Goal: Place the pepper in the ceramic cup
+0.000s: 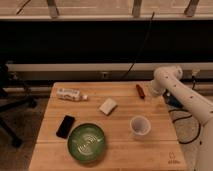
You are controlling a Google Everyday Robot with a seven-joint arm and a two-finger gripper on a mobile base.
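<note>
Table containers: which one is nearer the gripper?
The ceramic cup, small and white, right of centre. The wide green bowl sits farther left. The gripper is at the far right edge of the table, beside the pepper.
</note>
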